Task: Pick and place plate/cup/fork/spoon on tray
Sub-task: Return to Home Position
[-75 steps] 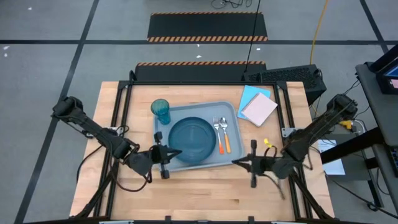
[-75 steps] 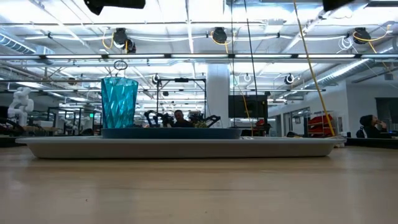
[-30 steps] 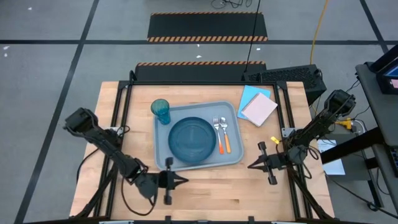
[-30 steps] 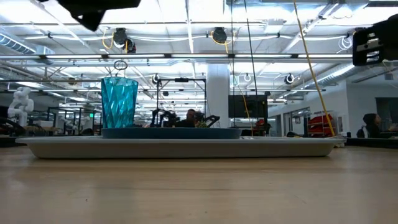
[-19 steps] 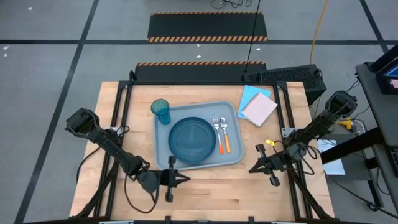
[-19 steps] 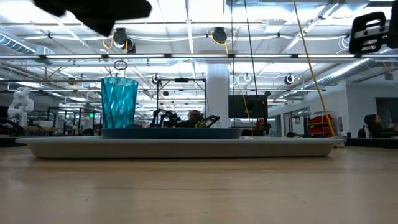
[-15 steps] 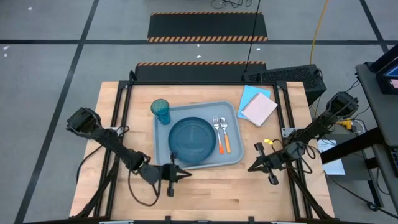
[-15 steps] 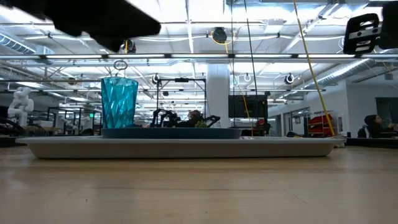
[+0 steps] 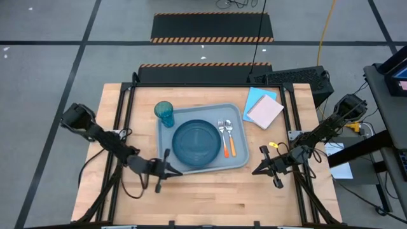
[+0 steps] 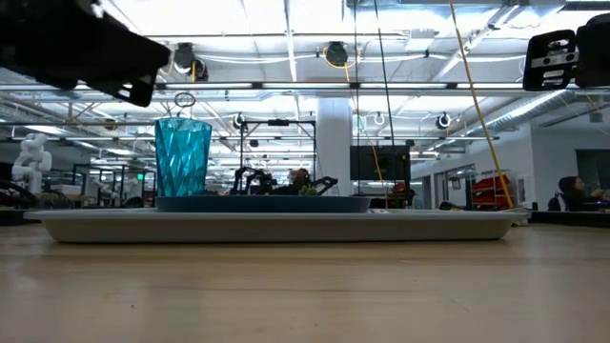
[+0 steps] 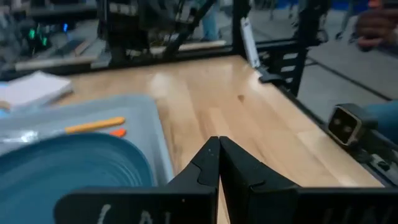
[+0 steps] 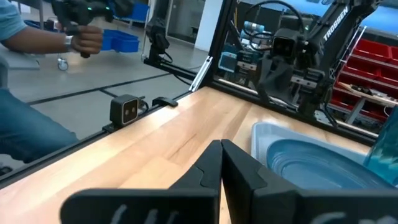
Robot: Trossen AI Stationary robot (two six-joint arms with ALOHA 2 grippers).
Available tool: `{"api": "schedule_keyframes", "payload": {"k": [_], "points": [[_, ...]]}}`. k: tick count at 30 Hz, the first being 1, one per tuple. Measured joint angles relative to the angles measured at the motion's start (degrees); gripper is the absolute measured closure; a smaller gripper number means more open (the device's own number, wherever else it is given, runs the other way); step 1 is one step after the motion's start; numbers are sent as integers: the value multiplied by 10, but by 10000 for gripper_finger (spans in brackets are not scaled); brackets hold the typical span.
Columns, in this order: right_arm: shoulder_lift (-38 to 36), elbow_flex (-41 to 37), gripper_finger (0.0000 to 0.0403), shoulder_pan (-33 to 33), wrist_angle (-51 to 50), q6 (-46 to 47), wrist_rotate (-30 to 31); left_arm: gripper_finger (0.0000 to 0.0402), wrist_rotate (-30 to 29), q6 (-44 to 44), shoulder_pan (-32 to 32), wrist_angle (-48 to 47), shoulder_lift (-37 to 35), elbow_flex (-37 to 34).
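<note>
Tray (image 9: 240, 154) is set mid-table. Plate (image 9: 196, 143) is seated at its centre and cup (image 9: 164, 113) is stood upright in the far-left corner. Fork (image 9: 222, 137) and spoon (image 9: 230, 138) are laid side by side right of the plate.

Left gripper (image 9: 178, 172) is held raised at the tray's near rim, arm folded low, pointed rightward. Its fingers are pressed together with nothing between them.

Right gripper (image 9: 255, 171) is held above bare table (image 9: 210, 197) off the tray's near-right corner, pointed leftward. Its fingers are likewise closed and empty.
</note>
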Motion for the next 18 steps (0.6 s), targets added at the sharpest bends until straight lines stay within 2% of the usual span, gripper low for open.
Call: {"api": "schedule_keyframes", "payload": {"k": [6,10,18], "points": [[0,0,403,0,1,-2,0,392,21,23,21,132,-50,-100],[0,0,403,0,1,-2,0,392,70,21,35,144,-87,-137],[-1,0,403,0,2,10,16,392,75,48,26,151,-157,-192]]}}
